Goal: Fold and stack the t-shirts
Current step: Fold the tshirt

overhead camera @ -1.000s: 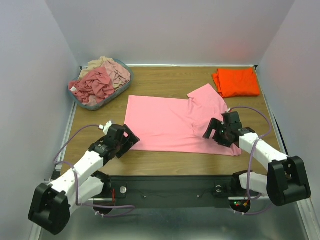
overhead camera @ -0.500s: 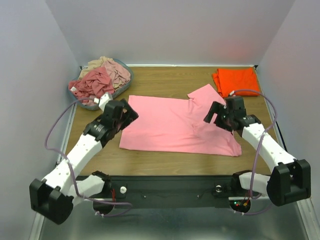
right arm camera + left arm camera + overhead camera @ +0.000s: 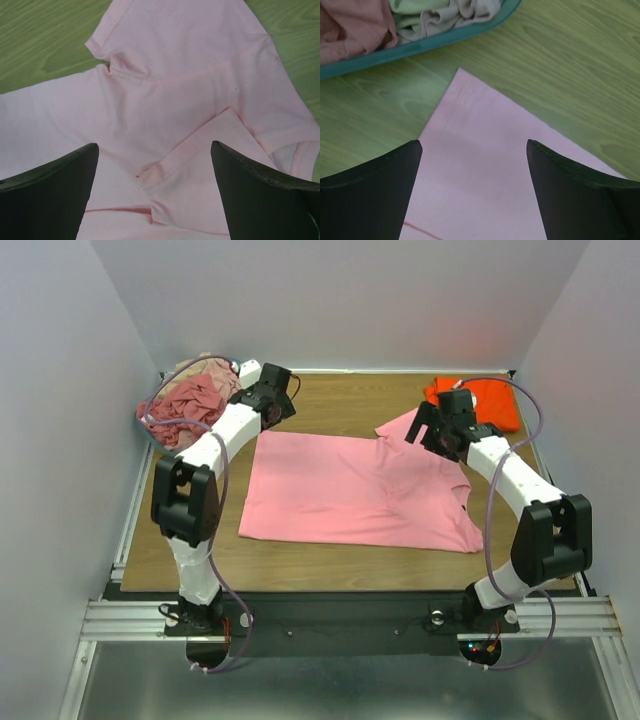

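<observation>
A light pink t-shirt (image 3: pixel 350 490) lies spread flat on the wooden table, one sleeve (image 3: pixel 412 425) pointing to the far right. My left gripper (image 3: pixel 268 412) hovers open over the shirt's far left corner (image 3: pixel 465 80), nothing between its fingers (image 3: pixel 380 190). My right gripper (image 3: pixel 432 430) hangs open above the sleeve and shoulder area, where a folded-in sleeve (image 3: pixel 200 150) shows between the fingers (image 3: pixel 260 195). A folded bright orange t-shirt (image 3: pixel 490 400) lies at the far right corner. Dusty rose and beige t-shirts (image 3: pixel 190 400) are heaped in the basket.
The grey-blue oval basket (image 3: pixel 420 45) stands at the far left corner, just beyond the left gripper. Grey walls close in the table on three sides. Bare wood (image 3: pixel 190 530) shows left of the pink shirt and along the near edge.
Both arms have reached from the shirt's near edge to its far edge. The left gripper went up to the far left corner, the right to the far sleeve. Both stayed open.
</observation>
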`<state>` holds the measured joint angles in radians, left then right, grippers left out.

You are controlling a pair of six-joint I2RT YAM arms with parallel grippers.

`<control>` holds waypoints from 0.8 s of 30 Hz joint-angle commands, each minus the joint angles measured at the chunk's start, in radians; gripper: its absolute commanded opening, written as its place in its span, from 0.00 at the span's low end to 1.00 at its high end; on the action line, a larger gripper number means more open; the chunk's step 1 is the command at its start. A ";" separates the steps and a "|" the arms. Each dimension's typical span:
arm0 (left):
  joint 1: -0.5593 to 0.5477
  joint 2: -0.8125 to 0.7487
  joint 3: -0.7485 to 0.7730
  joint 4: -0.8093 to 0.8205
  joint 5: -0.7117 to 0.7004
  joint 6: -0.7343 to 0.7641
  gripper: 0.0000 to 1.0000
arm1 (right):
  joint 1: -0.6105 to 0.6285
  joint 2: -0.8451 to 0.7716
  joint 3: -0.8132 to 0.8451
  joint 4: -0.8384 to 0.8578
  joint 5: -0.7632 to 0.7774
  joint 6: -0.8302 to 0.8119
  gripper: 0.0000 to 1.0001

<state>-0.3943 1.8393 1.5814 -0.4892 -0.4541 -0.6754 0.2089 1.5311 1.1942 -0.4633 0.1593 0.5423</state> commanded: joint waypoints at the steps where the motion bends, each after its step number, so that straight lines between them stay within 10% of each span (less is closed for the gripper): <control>1: 0.055 0.136 0.164 -0.017 -0.005 0.065 0.95 | -0.005 0.033 0.059 0.025 0.023 -0.001 1.00; 24: 0.074 0.439 0.284 0.040 -0.012 0.022 0.67 | -0.005 0.092 0.007 0.055 0.005 -0.028 1.00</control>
<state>-0.3252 2.2719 1.8378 -0.4603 -0.4160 -0.6216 0.2089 1.6394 1.2110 -0.4576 0.1608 0.5266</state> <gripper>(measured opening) 0.675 0.997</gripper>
